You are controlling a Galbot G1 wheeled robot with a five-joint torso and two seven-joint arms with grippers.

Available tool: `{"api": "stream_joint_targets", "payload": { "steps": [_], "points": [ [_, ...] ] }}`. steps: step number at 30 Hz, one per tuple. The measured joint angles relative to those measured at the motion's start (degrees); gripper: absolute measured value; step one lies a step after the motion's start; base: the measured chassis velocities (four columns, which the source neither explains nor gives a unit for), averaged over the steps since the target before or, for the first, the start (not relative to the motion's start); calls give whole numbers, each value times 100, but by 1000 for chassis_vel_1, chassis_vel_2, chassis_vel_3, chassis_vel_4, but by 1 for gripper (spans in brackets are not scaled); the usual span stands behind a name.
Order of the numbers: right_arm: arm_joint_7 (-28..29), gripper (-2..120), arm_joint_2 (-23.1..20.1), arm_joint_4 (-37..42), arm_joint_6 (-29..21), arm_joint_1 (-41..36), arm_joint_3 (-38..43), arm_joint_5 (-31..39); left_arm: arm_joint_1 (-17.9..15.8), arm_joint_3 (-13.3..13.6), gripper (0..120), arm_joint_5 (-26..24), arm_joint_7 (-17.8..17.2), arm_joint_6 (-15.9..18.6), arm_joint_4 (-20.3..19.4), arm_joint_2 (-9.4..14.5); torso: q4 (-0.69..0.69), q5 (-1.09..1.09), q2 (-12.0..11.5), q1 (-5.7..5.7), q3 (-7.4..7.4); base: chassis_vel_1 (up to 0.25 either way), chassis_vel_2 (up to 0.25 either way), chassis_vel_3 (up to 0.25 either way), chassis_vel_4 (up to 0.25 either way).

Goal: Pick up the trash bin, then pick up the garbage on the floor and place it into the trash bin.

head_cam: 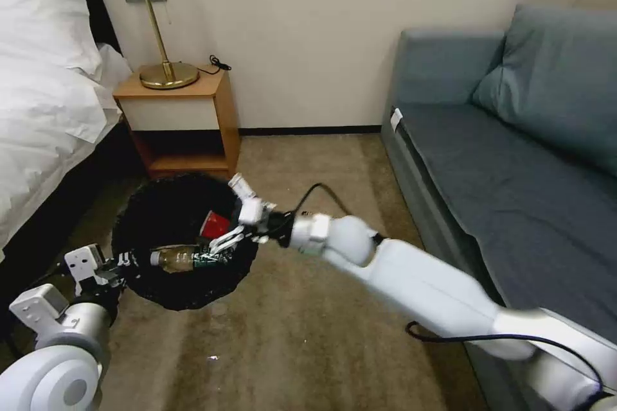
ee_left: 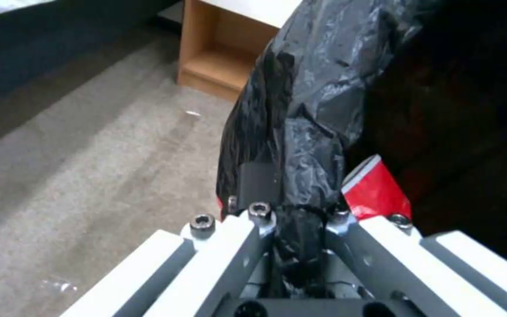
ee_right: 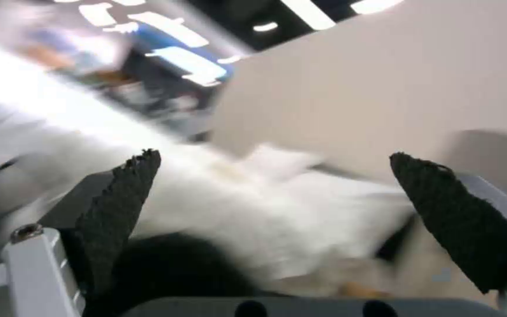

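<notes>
The trash bin (head_cam: 160, 209), lined with a crinkled black bag, hangs tilted just above the carpet at the lower left. My left gripper (head_cam: 125, 261) is shut on its near rim; in the left wrist view the left gripper (ee_left: 297, 213) pinches the black bag (ee_left: 318, 88). Inside the bin lie a red-and-white cup (head_cam: 214, 225) (ee_left: 376, 189) and a clear green-labelled bottle (head_cam: 183, 258). My right gripper (head_cam: 228, 215) hovers over the bin's mouth, open and holding nothing. In the right wrist view its dark pads (ee_right: 119, 198) stand wide apart.
A wooden nightstand (head_cam: 186, 115) with a brass lamp (head_cam: 164, 70) stands behind the bin. The bed (head_cam: 45, 109) runs along the left, and a blue-grey sofa (head_cam: 514, 160) lines the right. Open carpet (head_cam: 289, 334) lies between them.
</notes>
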Motion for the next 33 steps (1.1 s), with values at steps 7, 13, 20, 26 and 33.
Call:
{"api": "stream_joint_targets", "payload": {
  "steps": [7, 13, 20, 26, 33],
  "points": [
    [2659, 100, -144, 821, -1247, -1064, 1259, 282, 22, -113, 1, -33, 32, -27, 90, 31, 1, 1, 0, 0, 0, 0, 0, 0, 0],
    [3515, 100, 65, 1101, -1806, -3015, 2680, -359, 96, -193, 1, -101, -64, 46, -69, -36, 2, 1, 0, 0, 0, 0, 0, 0, 0],
    [3231, 100, 296, 1173, -1691, -4140, 3292, -1011, 102, -219, 1, -141, -98, 81, -110, -86, 2, -1, 0, 0, 0, 0, 0, 0, 0],
    [2858, 100, 432, 1175, -1470, -4831, 3444, -1270, 51, -165, 1, -140, -106, 81, -108, -161, 1, 0, 0, 0, 0, 0, 0, 0, 0],
    [2610, 100, 436, 1014, -1339, -5041, 3386, -1416, 13, -131, 1, -137, -108, 81, -106, -187, 3, 0, 0, 0, 0, 0, 0, 0, 0]
  ]
}}
